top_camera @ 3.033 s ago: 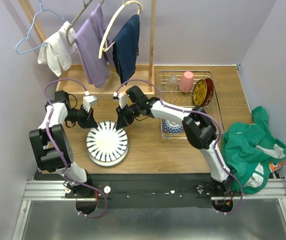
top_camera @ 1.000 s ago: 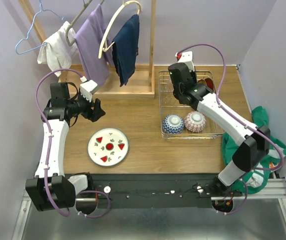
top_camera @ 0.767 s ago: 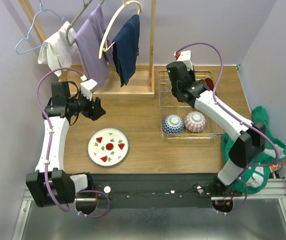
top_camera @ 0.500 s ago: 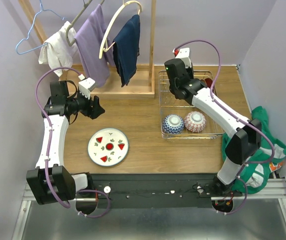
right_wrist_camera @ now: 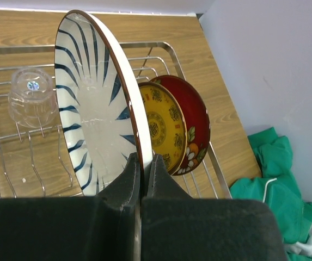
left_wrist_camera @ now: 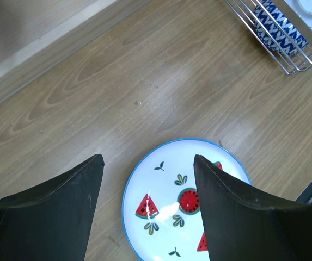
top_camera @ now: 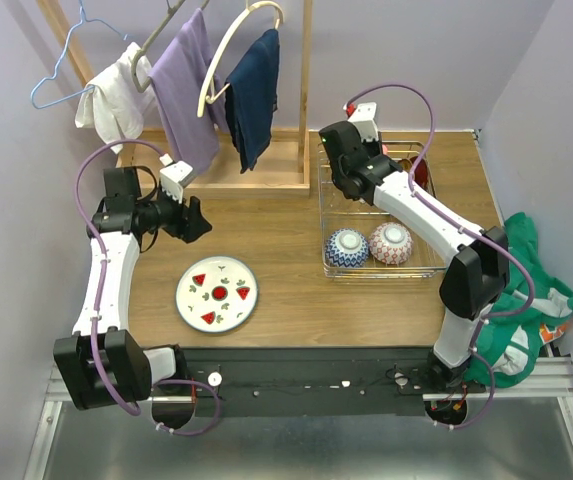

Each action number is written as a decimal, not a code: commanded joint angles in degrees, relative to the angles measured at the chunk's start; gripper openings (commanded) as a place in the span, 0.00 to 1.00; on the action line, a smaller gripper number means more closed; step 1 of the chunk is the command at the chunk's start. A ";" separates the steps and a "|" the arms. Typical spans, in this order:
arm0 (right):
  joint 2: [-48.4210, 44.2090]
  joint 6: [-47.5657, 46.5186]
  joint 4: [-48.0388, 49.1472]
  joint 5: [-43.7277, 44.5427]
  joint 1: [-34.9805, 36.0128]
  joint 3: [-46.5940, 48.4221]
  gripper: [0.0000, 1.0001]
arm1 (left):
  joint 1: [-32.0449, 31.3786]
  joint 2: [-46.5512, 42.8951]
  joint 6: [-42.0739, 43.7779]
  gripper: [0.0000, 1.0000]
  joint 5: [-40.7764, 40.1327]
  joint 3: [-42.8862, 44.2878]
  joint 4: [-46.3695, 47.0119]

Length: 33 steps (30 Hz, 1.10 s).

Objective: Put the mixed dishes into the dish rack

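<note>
In the right wrist view my right gripper (right_wrist_camera: pixel 143 163) is shut on the rim of the white plate with dark blue radial stripes (right_wrist_camera: pixel 93 119). The plate is held on edge above the silver wire dish rack (right_wrist_camera: pixel 161 46). Just right of it the red floral plate (right_wrist_camera: pixel 196 122) leans upright. From above, a blue-white bowl (top_camera: pixel 346 247) and a red-pink bowl (top_camera: pixel 391 243) sit in the near end of the dish rack (top_camera: pixel 437 240). My left gripper (top_camera: pixel 194 220) hangs open above a white watermelon-pattern plate (top_camera: pixel 217 293), which lies flat on the table. That plate (left_wrist_camera: pixel 156 187) shows between the open left gripper (left_wrist_camera: pixel 147 163).
An upturned clear glass (right_wrist_camera: pixel 33 98) stands in the rack left of the striped plate. A wooden clothes rack (top_camera: pixel 266 165) with hanging garments (top_camera: pixel 191 90) is at the back left. A green cloth (top_camera: pixel 511 290) is bunched at the right table edge.
The striped plate, earlier lying on the watermelon plate, is now held on edge above the rack. Over the last second the right wrist shifted slightly left; the left arm barely moved.
</note>
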 commanded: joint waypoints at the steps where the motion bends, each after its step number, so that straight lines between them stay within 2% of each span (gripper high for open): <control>1: -0.67 5.61 -1.56 3.56 -0.18 1.63 0.01 | 0.21 -1.33 1.39 0.76 0.17 -1.22 -0.76; 13: 3.64 8.52 -3.67 1.37 -0.18 1.98 0.01 | -0.23 -3.18 1.74 0.76 -0.80 -3.85 -1.29; 19: 3.82 8.26 -3.41 -0.04 -0.18 1.10 0.01 | -0.41 -3.00 3.40 0.80 -2.12 -5.26 -2.16; 20: 3.64 7.99 -3.24 -0.39 -0.18 0.75 0.04 | -0.40 -2.83 4.45 0.80 -2.21 -5.79 -2.69; 23: 2.85 6.68 -3.06 -2.50 -0.18 0.04 0.22 | -0.40 -2.13 6.04 0.82 -2.21 -6.75 -3.92; 24: 2.59 5.98 -2.97 -3.46 -0.18 -0.22 0.33 | -0.40 -1.43 7.52 0.82 -2.21 -7.11 -4.18; 26: 1.36 5.44 -3.50 -4.78 -0.18 -0.13 0.41 | -0.49 -0.81 8.85 0.83 -2.82 -7.98 -4.80; 27: 0.75 4.92 -3.76 -6.61 -0.18 0.04 0.49 | -0.41 0.06 9.81 0.84 -3.34 -8.25 -4.89; 33: -3.56 4.74 -5.78 -12.69 0.17 0.31 0.60 | 0.56 2.97 14.12 0.84 -5.81 -9.92 -5.77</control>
